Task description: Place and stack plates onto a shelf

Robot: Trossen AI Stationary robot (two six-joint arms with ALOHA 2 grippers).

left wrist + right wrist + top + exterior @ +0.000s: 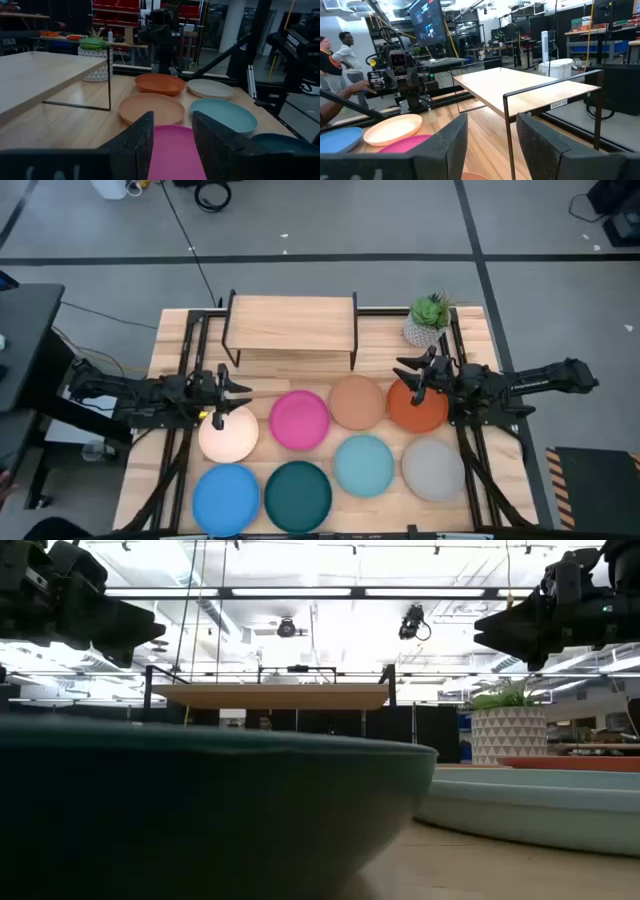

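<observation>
Eight plates lie flat on the slatted tabletop in two rows. The far row holds cream (pixel 228 432), pink (pixel 299 420), tan (pixel 357 402) and orange (pixel 418 405). The near row holds blue (pixel 226 495), dark teal (pixel 298 492), light blue (pixel 363 465) and grey (pixel 433 468). The shelf (pixel 290 325) stands at the far middle with a bare top. My left gripper (pixel 240 390) is open and empty, above the cream plate's far edge. My right gripper (pixel 402 375) is open and empty, above the orange plate's far edge. In the wrist views the left gripper (pixel 172 135) and the right gripper (pixel 492 135) show a clear gap.
A potted plant (pixel 428 320) in a white pot stands right of the shelf at the far right. The shelf's thin black legs (pixel 506 125) stand at its corners. Black rails run along both table sides. People (pixel 342 47) stand beyond the table's left side.
</observation>
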